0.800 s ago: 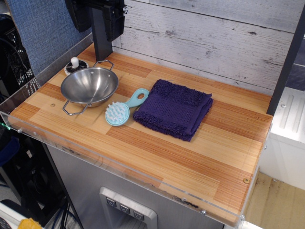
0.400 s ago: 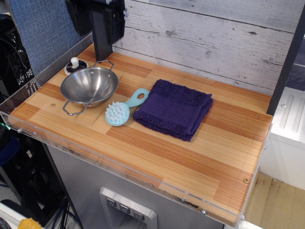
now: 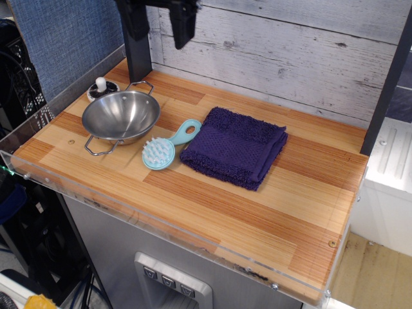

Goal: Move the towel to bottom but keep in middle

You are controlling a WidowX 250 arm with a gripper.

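Note:
The dark purple-navy folded towel (image 3: pixel 235 147) lies flat on the wooden table top (image 3: pixel 257 206), in the middle toward the back. My black gripper (image 3: pixel 159 29) hangs high at the top edge of the view, above the table's back left, well up and left of the towel. Its two fingers (image 3: pixel 182 31) point down with a gap between them and nothing is held.
A steel bowl (image 3: pixel 121 116) with wire handles stands at the left. A light blue scrub brush (image 3: pixel 165 149) lies between bowl and towel. A small black and white knob (image 3: pixel 100 87) sits behind the bowl. A black post (image 3: pixel 136 55) rises at the back left. A clear lip edges the table.
My gripper has moved right along the top of the view, and its fingers now show spread apart. The towel, bowl and brush have not moved.

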